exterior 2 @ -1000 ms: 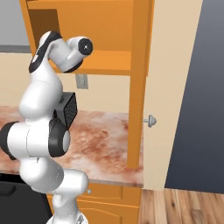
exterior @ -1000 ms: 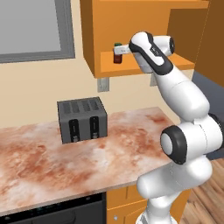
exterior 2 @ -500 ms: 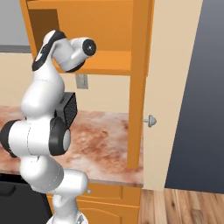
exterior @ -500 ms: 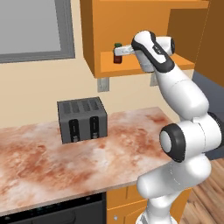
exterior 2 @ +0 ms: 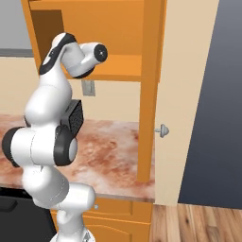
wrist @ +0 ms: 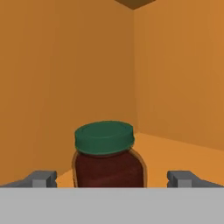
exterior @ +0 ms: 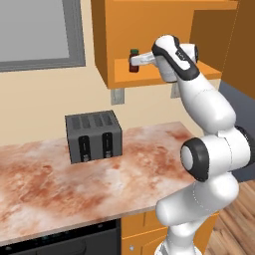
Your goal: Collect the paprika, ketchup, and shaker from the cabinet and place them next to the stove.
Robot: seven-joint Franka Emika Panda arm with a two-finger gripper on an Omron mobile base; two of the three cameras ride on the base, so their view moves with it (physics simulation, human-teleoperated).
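Arm nearer, paprika [wrist: 107, 153] upright, seemingly between fingers [wrist: 43, 178]

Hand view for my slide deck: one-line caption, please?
Open gripper frames the green-lidded paprika jar on the cabinet shelf.

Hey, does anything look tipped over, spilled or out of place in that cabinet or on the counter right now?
Nothing stands out. The paprika stands upright on the cabinet shelf, lid on, between the open gripper fingertips. The toaster sits square on the counter, with no spill in sight.
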